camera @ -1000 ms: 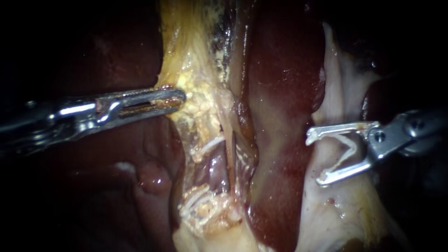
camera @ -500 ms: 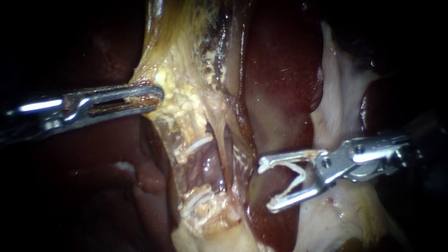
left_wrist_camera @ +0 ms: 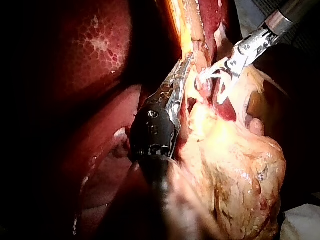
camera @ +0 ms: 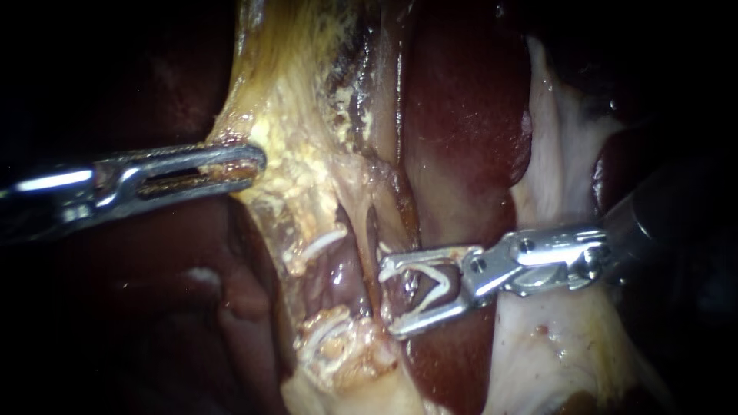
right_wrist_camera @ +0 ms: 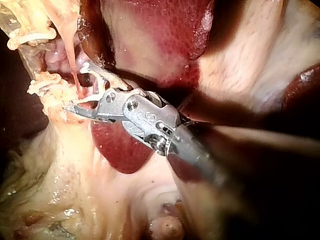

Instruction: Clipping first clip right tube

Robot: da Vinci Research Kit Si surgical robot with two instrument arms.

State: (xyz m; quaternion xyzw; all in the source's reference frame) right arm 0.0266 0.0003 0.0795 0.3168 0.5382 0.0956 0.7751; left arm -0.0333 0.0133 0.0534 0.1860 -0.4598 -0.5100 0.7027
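The slender steel right instrument (camera: 390, 298) has been driven in across the dark red liver strip (camera: 461, 138); its claw, held wide on a white V-shaped clip (camera: 442, 286), now appears only to reach the thin reddish right tube (camera: 387, 230) with its tips, so it must go further in before closure; the yellow fatty tissue (camera: 292, 154) is clamped in the left instrument (camera: 231, 164) claw and has been drawn leftward; the surfaces are wet and slick, and room is tight.

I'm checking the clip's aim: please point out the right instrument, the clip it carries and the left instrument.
right instrument (camera: 389, 300), endoscope view, midway between its two tips.
clip (camera: 446, 286), endoscope view, on its white bend.
left instrument (camera: 257, 161), endoscope view, on its tip against yellowish tissue (camera: 296, 165).
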